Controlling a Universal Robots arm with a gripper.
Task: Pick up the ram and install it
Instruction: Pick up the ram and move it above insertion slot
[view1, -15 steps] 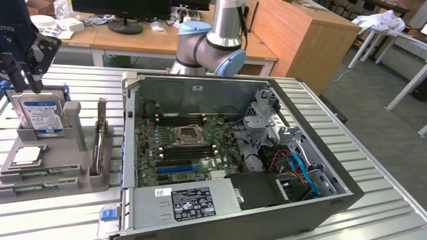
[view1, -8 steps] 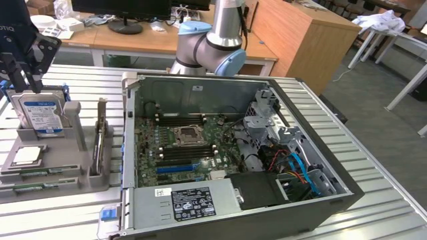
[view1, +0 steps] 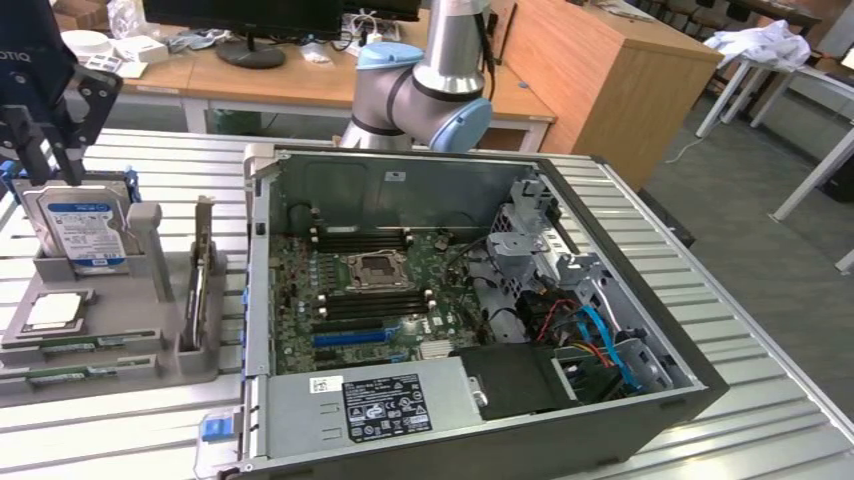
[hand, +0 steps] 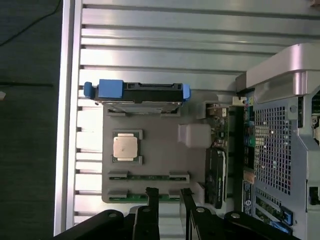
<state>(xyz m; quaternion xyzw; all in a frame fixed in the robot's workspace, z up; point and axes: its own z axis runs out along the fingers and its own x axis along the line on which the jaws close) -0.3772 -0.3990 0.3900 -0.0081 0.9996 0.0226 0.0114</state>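
Seen from my remote station, the gripper hangs at the exterior view's upper left, jaws released and empty, over the grey tray. The ram lies flat in a tray slot at lower left, below the upright hard drive, beside the open computer case.

Gripper hangs over the tray, forward of the hard drive, fingers apart, nothing in them; drive stands upright at the back of the grey tray; two ram sticks lie flat in the tray's front slots (one behind the other), untouched; processor sits between drive and sticks; a card stands on edge on the tray's side nearest the open computer case; motherboard exposed inside; arm behind the case; everything on a slatted metal table.
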